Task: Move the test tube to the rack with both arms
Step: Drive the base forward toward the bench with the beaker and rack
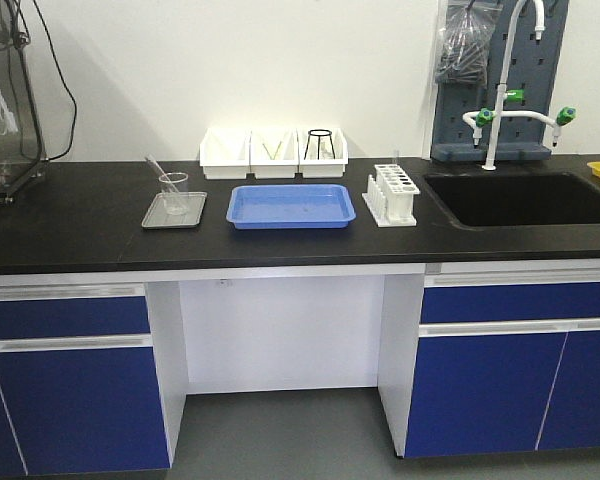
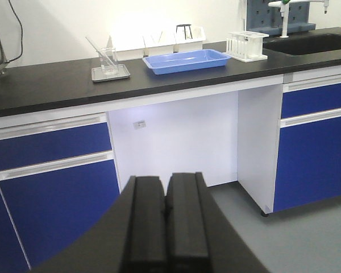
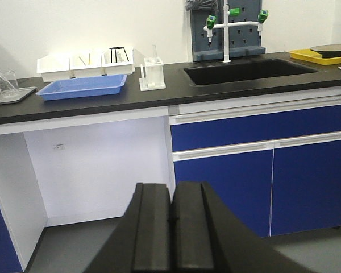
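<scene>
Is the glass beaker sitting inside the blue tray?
No, the beaker stands on the small metal tray, which lies to the left of the blue tray in the front view.

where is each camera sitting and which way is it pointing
Exterior front-facing: back from the bench, above counter height, facing it squarely; sees rack, blue tray, sink; no robot parts.
Left wrist-mounted: just behind the shut left tool, which fills the bottom; faces the kneehole and left drawers.
Right wrist-mounted: just behind the shut right tool; faces the cabinets under the sink.
Shared: all three show rack, blue tray and the test tube in its beaker.
</scene>
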Controlling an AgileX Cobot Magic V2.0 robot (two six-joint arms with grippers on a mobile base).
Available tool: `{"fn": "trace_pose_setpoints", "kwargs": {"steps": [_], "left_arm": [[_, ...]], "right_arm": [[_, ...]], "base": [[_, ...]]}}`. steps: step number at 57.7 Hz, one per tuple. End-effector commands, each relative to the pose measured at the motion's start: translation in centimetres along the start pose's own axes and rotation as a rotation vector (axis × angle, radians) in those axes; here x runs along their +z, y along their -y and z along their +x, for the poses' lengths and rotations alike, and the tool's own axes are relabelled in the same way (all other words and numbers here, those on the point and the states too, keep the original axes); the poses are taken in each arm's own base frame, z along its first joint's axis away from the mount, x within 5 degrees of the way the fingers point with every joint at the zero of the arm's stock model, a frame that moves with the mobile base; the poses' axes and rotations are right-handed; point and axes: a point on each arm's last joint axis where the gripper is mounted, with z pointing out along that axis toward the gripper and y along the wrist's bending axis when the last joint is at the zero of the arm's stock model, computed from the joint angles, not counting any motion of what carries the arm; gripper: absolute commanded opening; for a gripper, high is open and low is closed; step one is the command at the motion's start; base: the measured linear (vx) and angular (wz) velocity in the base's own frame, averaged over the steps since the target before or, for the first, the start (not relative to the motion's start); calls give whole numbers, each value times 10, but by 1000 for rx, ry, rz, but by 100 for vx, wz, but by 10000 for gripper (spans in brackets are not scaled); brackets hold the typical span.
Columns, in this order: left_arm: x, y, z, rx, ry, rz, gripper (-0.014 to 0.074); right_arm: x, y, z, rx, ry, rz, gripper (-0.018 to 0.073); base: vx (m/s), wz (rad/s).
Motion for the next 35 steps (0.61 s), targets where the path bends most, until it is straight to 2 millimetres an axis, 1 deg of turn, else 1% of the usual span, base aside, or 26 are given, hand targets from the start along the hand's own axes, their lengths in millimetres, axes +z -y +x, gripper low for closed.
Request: {"fn": "trace_pose_setpoints", "kwargs": {"steps": [1, 35], "left_arm": [[0, 0, -6, -16, 84, -2, 0], [0, 0, -6, -16, 84, -2, 0]], "right_arm": [[-1, 0, -7, -15, 94, 0, -11], [-1, 0, -7, -15, 94, 0, -11]], "base": [[0, 1], [0, 0]]}}
